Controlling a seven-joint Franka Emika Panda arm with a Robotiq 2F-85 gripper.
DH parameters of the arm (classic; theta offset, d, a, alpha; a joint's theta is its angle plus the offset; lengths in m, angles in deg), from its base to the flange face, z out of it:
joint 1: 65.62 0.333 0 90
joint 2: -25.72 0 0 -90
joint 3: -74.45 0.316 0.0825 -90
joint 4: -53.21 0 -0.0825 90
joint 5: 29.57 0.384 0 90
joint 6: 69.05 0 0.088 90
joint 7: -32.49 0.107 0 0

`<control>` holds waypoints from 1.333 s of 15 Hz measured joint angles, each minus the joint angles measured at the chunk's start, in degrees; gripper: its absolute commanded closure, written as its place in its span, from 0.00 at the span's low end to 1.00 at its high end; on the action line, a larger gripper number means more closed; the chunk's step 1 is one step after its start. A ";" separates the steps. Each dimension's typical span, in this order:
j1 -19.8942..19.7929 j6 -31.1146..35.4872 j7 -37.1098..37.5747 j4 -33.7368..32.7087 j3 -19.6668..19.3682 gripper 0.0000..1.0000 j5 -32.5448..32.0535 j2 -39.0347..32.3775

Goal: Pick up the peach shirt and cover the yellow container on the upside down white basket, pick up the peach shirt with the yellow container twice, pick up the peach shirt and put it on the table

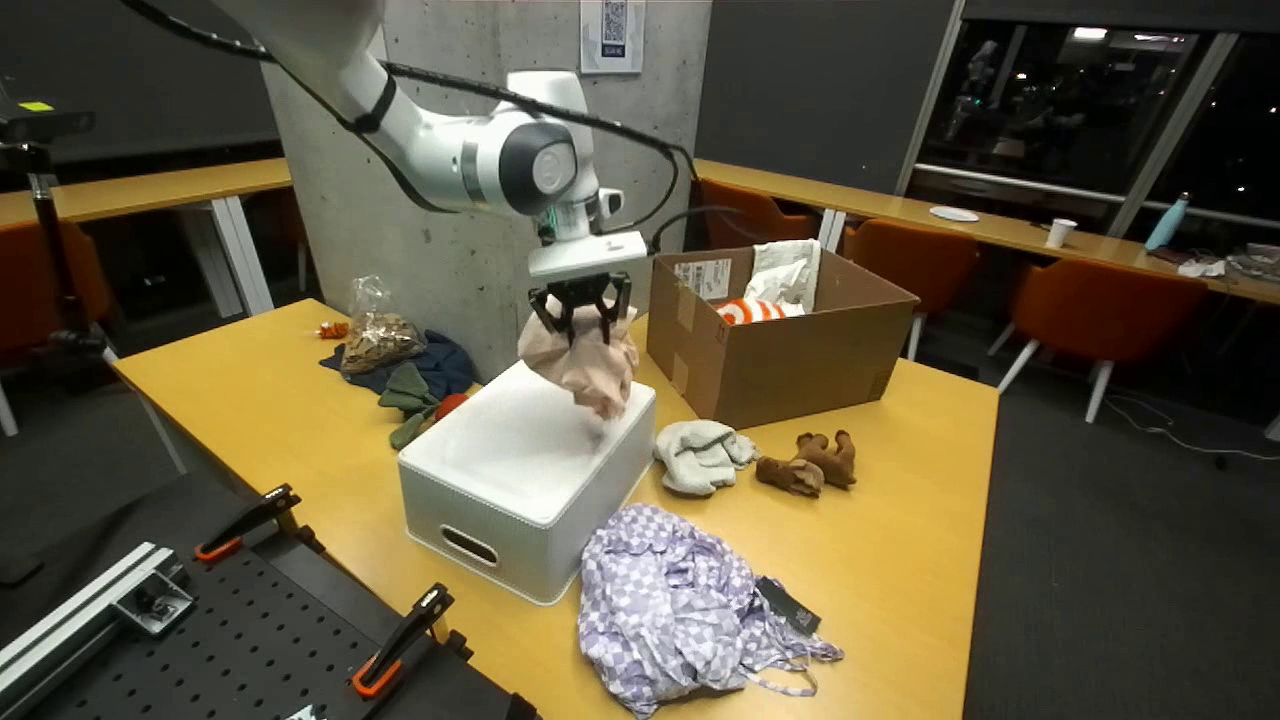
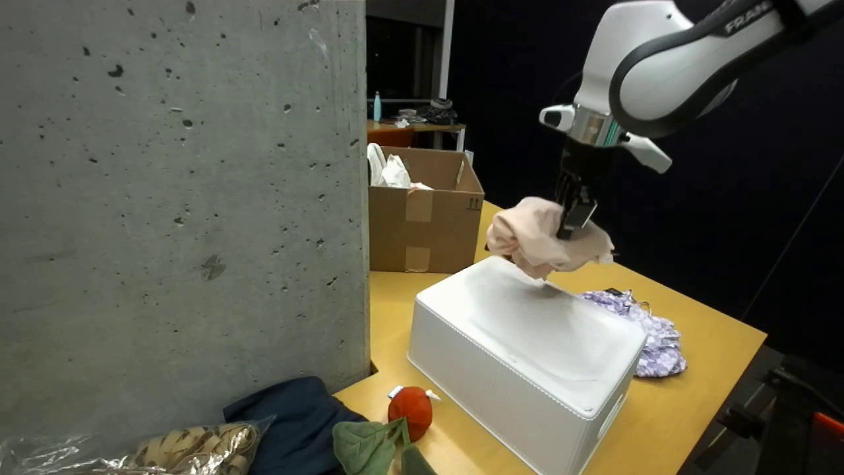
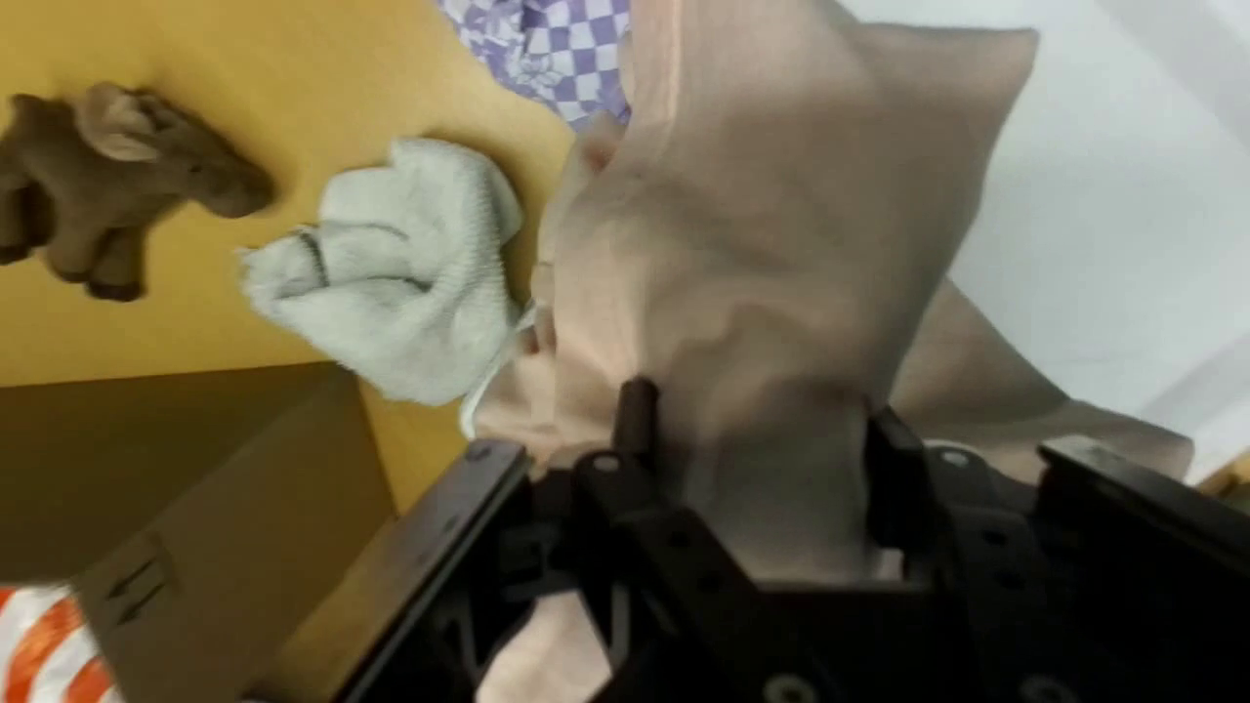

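holds the peach shirt [image 2: 529, 229] with the gripper [image 1: 588, 340], folded and squeezed between fingers [image 3: 638, 420] somewhat apart. in both exterior views, has it hanging bunched over the upside down white basket [image 1: 480, 430]; difficult to say whether touching it. on the table [image 1: 900, 550], near the basket, can see also a pale grey cloth [image 1: 698, 455], a brown plush animal [image 1: 828, 462] and a purple checked garment [image 1: 665, 600].

Shirt [image 1: 588, 375] above basket [image 1: 490, 430]; basket, carton [image 1: 810, 370] on table [image 1: 900, 560].
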 measured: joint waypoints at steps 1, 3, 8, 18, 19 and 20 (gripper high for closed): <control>0.21 0.65 1.44 1.03 -0.41 0.76 -0.52 2.80; 0.58 2.13 4.30 3.11 -1.06 0.76 -1.48 8.38; 0.67 2.76 7.10 8.23 -1.30 0.76 -1.66 22.66; 1.57 -7.94 6.88 15.67 -1.77 0.76 0.07 38.73; 1.73 -7.61 6.56 16.47 -1.91 0.76 0.66 37.50; 1.88 -6.73 6.20 17.26 -1.97 0.76 1.29 35.86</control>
